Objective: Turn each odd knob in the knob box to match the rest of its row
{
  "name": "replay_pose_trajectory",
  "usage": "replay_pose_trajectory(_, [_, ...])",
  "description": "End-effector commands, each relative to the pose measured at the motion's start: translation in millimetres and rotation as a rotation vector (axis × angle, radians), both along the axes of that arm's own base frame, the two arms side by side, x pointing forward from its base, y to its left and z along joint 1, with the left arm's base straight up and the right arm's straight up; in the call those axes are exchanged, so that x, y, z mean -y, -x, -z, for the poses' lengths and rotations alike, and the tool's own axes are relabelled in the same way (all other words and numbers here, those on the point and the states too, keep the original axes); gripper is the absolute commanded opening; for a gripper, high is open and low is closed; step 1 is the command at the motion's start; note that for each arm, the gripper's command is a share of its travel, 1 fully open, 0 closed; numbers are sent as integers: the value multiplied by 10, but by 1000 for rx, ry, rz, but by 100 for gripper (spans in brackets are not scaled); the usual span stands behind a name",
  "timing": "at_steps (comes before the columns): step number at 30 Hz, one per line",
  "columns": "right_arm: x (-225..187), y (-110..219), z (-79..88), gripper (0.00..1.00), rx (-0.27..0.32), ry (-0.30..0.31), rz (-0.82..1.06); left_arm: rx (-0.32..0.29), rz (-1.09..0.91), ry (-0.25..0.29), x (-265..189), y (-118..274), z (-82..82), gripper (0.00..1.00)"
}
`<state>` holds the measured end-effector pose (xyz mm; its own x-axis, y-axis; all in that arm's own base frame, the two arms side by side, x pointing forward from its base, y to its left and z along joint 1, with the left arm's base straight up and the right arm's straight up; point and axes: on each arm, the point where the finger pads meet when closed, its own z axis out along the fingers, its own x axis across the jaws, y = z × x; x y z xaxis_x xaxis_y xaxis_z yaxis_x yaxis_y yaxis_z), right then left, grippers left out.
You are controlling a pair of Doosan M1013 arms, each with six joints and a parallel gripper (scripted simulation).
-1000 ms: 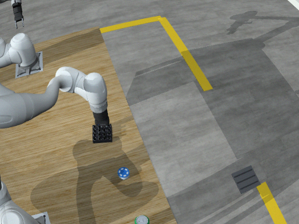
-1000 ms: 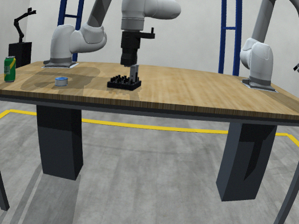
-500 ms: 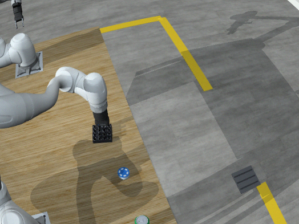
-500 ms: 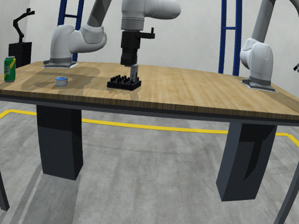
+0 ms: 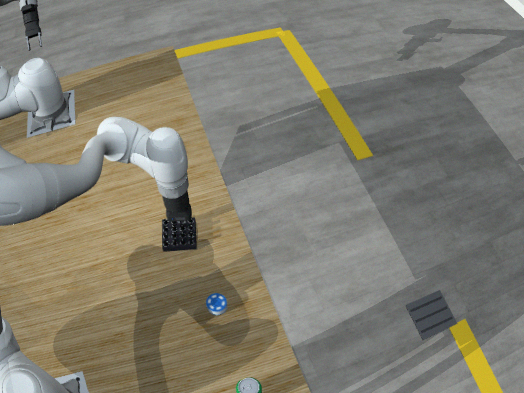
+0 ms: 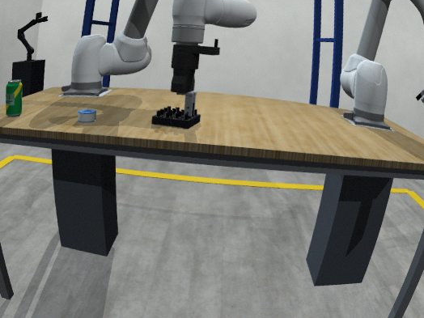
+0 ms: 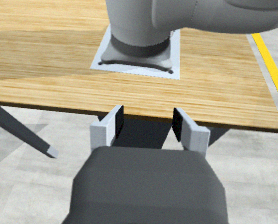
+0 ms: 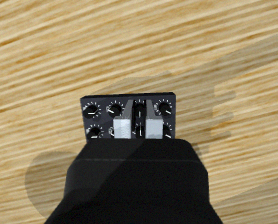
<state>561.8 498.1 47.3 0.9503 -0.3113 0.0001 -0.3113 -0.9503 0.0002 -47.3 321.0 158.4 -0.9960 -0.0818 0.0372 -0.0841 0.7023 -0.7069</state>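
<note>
The black knob box [image 5: 171,247] [image 6: 170,122] [image 8: 103,121] sits on the table. The right wrist view shows its two far rows; the nearer rows are hidden behind my gripper body. My right gripper [image 8: 139,109] [image 6: 190,109] points straight down at the box. Its narrowed fingers stand on both sides of a knob [image 8: 140,108], third from the left in the far row, and appear to grip it. The knob's white line points toward the gripper body in that view. Row labels are too small to read. My left gripper [image 7: 148,116] [image 5: 34,44] is open, empty and far from the box.
A blue and white round container [image 5: 216,303] [image 6: 86,116] stands on the table beside the box. A green can [image 5: 249,387] [image 6: 14,99] stands farther along. The table edge [image 6: 226,152] runs near the box. Another arm base [image 7: 135,50] shows in the left wrist view.
</note>
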Motion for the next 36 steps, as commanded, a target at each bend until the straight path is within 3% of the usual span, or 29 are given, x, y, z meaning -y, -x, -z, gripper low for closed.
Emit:
replay_pose_trajectory(1, [-3, -3, -9, 30, 1, -1, -2, 0, 0, -1, -3, 1, -4, 100])
replay_pose_trajectory(17, [-3, -3, -9, 30, 1, -1, -72, 0, 0, -1, -3, 1, -4, 100])
replay_pose_trajectory(36, [-3, -3, -9, 30, 1, -1, -333, 0, 0, -1, -3, 1, -4, 100])
